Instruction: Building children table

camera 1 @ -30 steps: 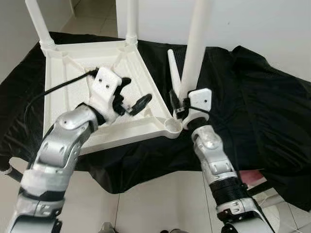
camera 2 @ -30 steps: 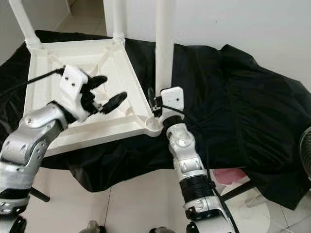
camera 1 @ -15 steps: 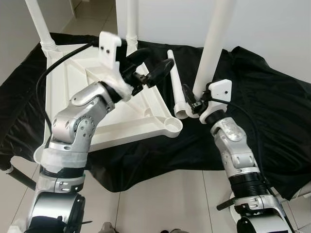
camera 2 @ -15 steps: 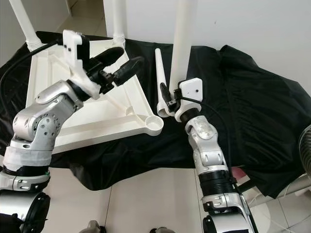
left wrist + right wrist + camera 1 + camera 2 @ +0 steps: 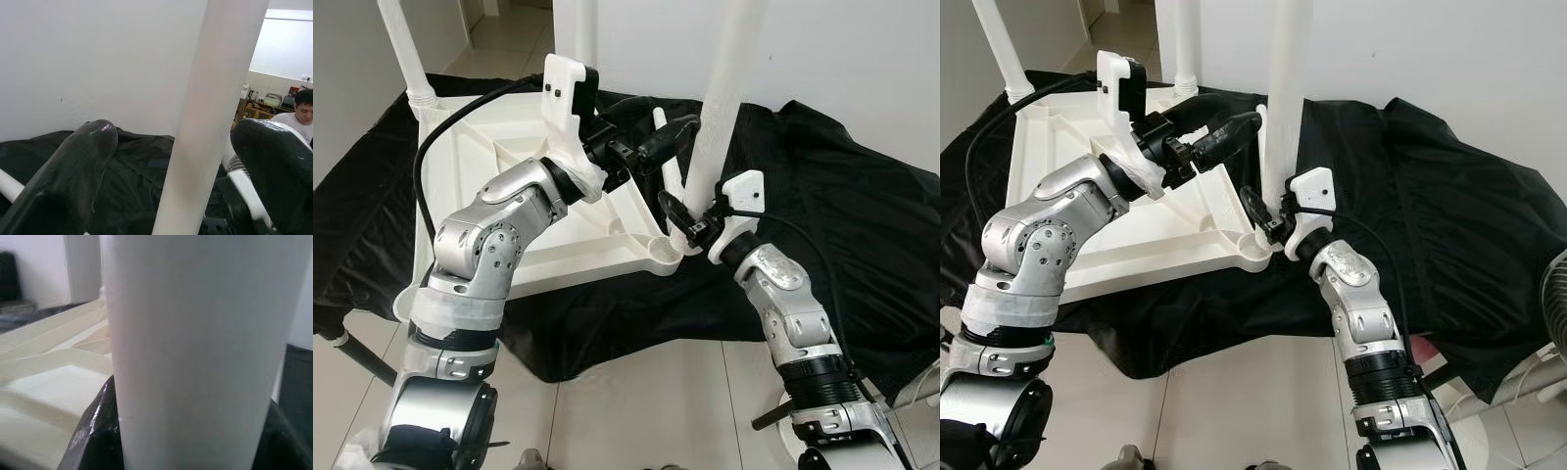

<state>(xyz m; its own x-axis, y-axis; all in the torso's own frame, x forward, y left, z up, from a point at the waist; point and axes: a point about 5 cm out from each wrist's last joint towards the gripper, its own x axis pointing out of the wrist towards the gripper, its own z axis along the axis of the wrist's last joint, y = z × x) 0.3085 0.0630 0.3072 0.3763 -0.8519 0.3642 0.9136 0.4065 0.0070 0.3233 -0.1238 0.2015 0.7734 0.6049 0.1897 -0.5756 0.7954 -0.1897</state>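
Left gripper [image 5: 668, 140], fingers spread, is just short of the upright leg [image 5: 721, 98] without touching it. Right gripper [image 5: 690, 223] clamps that leg's base, just above the corner socket [image 5: 659, 253] of the upturned tabletop [image 5: 480, 176].

The upright leg [image 5: 720, 108] stands just beyond the left gripper [image 5: 651, 137] fingers, not blocking closure. Bare black cloth [image 5: 842, 196] at 3 o'clock offers open passage; the tabletop [image 5: 499, 176] occupies 9 o'clock
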